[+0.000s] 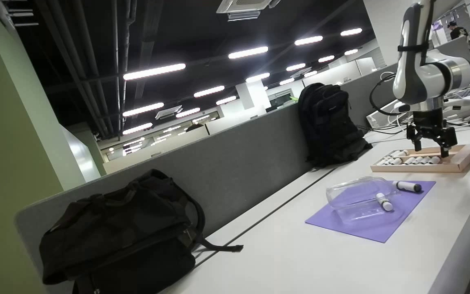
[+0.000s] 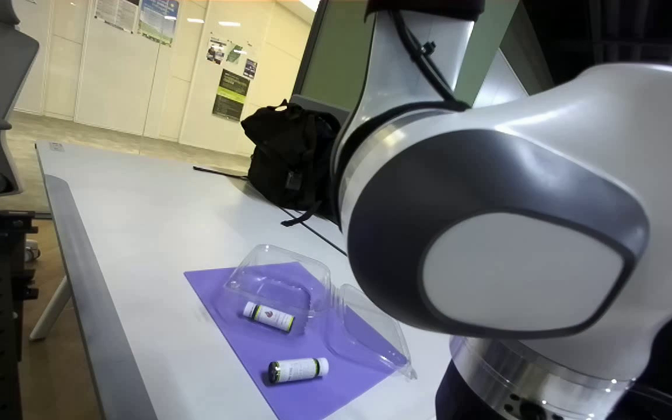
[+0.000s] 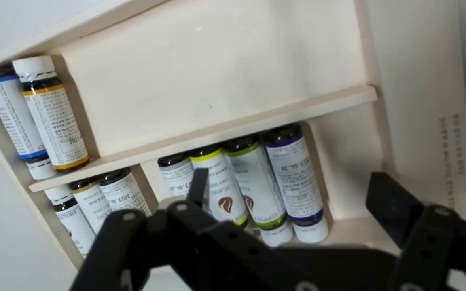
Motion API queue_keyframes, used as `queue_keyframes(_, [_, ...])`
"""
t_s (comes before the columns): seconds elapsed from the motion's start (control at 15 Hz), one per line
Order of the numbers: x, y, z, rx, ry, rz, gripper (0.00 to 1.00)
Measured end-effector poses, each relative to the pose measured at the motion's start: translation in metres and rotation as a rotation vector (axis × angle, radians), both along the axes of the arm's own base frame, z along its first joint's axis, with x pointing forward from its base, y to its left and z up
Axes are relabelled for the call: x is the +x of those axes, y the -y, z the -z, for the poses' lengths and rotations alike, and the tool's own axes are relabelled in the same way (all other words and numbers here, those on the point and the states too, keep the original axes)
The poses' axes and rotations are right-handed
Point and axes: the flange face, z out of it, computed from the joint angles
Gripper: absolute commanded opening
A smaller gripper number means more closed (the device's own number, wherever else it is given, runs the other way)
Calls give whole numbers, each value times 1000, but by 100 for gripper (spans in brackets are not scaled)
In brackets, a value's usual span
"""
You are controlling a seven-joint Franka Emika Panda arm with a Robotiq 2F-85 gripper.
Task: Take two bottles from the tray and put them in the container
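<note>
The claw [image 1: 431,148] is spread wide over the tray [image 1: 418,168], where bottles [image 3: 295,178] are rowed beside bare floor. On the purple mat [image 2: 342,385], inside the bench edge [image 2: 102,326], two more bottles [image 2: 298,370] are seen, one beside the container [image 2: 289,274].

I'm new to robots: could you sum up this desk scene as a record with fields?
Black two-fingered end effector: open, over the shallow tan wooden tray
Tray contents: at least nine small dark bottles with white labels
Clear plastic hinged container: open, mostly on the flat purple mat
Elsewhere: one bottle seemingly inside the container, another bottle lying on the mat
</note>
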Motion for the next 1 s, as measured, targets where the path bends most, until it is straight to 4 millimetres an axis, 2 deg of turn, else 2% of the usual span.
queue_keyframes(1.0, [16, -9, 17, -161, 3, -198, 100])
